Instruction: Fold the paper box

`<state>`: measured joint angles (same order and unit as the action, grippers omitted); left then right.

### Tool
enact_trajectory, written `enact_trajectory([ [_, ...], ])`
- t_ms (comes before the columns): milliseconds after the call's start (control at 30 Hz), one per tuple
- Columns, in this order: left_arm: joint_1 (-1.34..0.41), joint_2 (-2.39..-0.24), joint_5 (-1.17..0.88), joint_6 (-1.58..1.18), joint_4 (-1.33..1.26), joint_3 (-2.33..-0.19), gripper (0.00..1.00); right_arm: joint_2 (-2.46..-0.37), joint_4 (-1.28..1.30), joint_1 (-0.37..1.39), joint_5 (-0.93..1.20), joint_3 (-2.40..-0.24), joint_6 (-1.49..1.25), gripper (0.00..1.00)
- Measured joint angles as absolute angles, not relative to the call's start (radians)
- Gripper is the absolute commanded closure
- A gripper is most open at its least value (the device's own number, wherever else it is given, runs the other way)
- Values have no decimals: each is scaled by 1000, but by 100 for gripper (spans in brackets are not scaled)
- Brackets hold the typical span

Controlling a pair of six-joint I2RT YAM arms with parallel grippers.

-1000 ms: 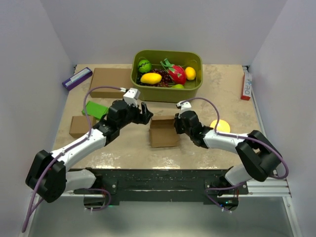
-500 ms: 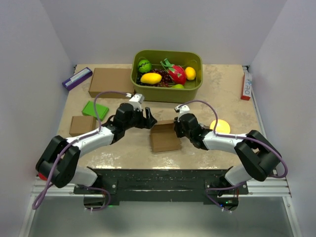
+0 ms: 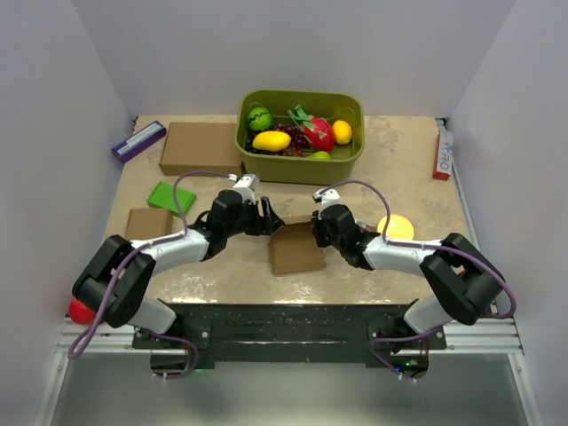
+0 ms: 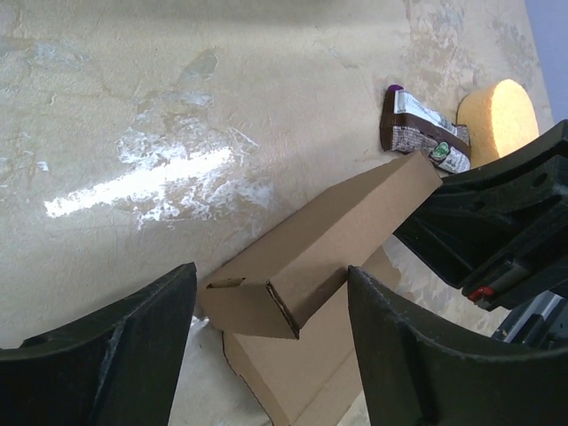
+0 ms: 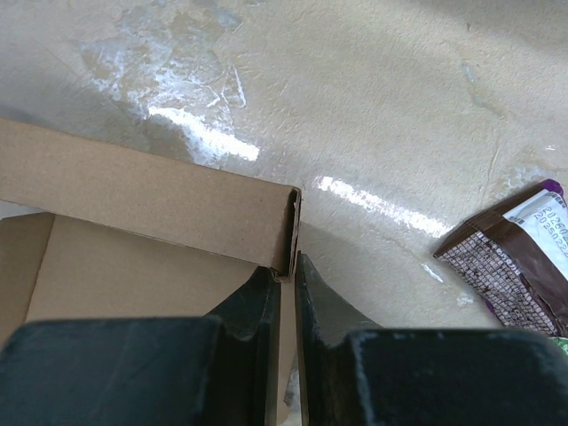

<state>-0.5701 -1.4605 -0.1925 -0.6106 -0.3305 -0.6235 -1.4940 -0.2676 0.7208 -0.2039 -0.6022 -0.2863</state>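
**Tabletop scene, with positions given from the olive-green bin [image 3: 300, 164] of toy fruit [image 3: 306, 133].** The paper box [image 3: 295, 250] [image 4: 328, 257] [image 5: 151, 204] lies on the table [image 3: 404, 169] in front of the bin's middle, toward the arm bases. A strip of bare tabletop separates it from the bin's front wall, and more open surface runs on to the table's near edge.

The box is plain brown thin cardboard, matte and sharply creased. It has a flat base panel and one long wall raised and folded double, with a hollow end.

The right gripper [image 3: 317, 227] [image 5: 286, 275], in front of the bin's right half, is clenched on one end of that wall. The cardboard edge enters the narrow slit between its fingers. The left gripper [image 3: 266, 217] [image 4: 271, 280], in front of the bin's left half, is released. Its dark fingers [image 4: 106, 346] stand wide on either side of the wall's opposite corner, with clear gaps.

The tabletop is tan and mottled, with glossy streaks of glare.

- **Front-right of the bin:** a round yellow sponge [image 3: 397, 226] [image 4: 497, 115] and a crinkled brown wrapper [image 4: 422, 133] [image 5: 506, 257].
- **Left of the bin:** a flat large carton [image 3: 200, 146].
- **Front-left of the bin:** a green block [image 3: 171, 197] and a small carton [image 3: 146, 224], both well apart from the box.
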Motion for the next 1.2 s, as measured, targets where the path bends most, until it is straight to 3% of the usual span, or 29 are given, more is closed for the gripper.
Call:
enact_trajectory([
  [167,-570,-1466,-203,-620,-352,-620,49,-1499,-278,726,-223,-602,-295,93],
  [333,-570,-1472,-210,-620,-378,-607,56,-1507,-314,727,-247,-591,-322,84],
  [733,-570,-1489,-218,-617,-388,-607,59,-1508,-440,727,-302,-509,-389,64],
  [900,-570,-1497,-223,-615,-385,-615,60,-1508,-472,727,-326,-500,-390,51],
  [1200,-570,-1502,-229,-591,-356,-633,61,-1497,-523,717,-347,-476,-371,51],
])
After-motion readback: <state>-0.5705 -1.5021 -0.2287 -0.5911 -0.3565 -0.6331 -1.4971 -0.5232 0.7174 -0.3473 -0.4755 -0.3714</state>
